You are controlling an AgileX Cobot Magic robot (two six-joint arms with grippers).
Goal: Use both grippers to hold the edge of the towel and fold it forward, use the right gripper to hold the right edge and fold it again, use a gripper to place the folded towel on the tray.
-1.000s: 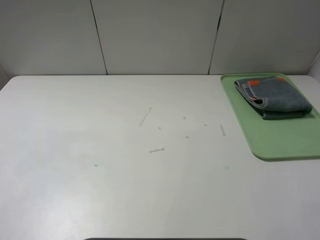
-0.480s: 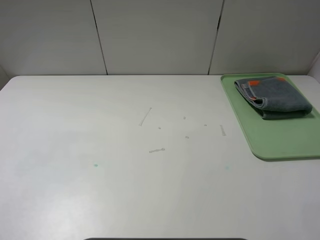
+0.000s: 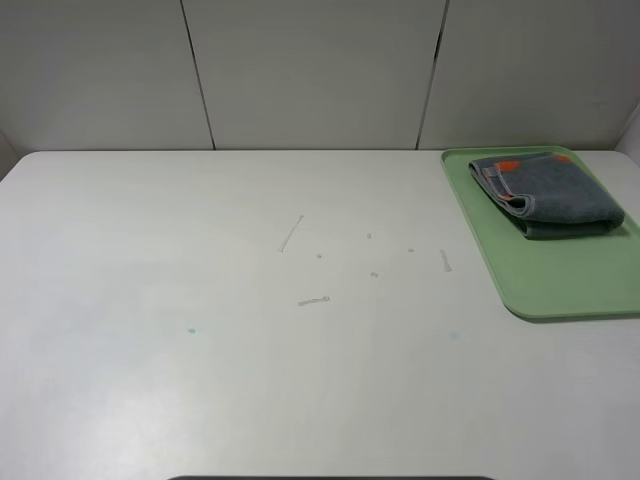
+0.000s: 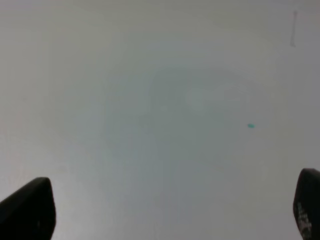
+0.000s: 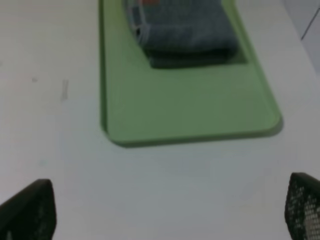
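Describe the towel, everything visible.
The towel is dark grey terry-looking cloth, folded into a compact, thick bundle. A thin pale hem runs along its layered edges, with orange-and-white striping showing at the end nearest the table's middle. It lies flat on the far half of the pale-green tray, inside the rim, at the table's far right corner. Only the tray touches it; no gripper is near it. The right wrist view shows the same bundle, blurred.

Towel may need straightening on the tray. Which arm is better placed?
Right, probably. Its wrist view faces the tray and towel with its tool open; the left view shows only bare table.
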